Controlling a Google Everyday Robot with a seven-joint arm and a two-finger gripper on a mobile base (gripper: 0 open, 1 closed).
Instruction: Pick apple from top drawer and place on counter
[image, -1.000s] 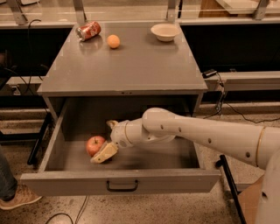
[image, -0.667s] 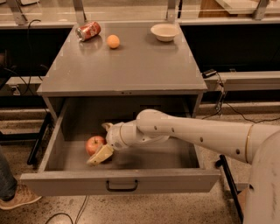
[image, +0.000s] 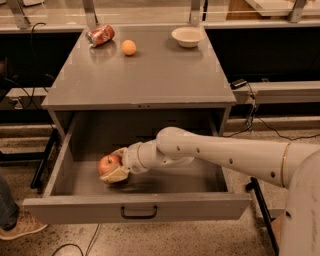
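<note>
The top drawer (image: 135, 207) of the grey cabinet is pulled out toward the near side, and its small black handle (image: 139, 212) sits in the middle of the front panel. The apple (image: 107, 162) is inside this drawer, in the left part of it, on or very close to the drawer floor; it is red with some yellowish patches and its short stem points up. The white arm (image: 225, 155) comes in from the right side and reaches down into the drawer. The gripper (image: 113, 166) is at the apple. Its two pale fingers (image: 115, 175) are spread wider than the fruit, one at the far side and one at the near and lower side, and they are closing around it, but the gripper does not yet have the apple in its grasp. The apple is not yet lifted off the drawer floor. Above the drawer is the counter (image: 150, 80), flat and a little glossy. At its far edge a red can (image: 100, 36) lies on its side at the left, an orange fruit (image: 129, 47) is just to the right of the can, and a white bowl (image: 187, 36) stands further right. A shoe (image: 22, 227) is on the floor at the near left.
</note>
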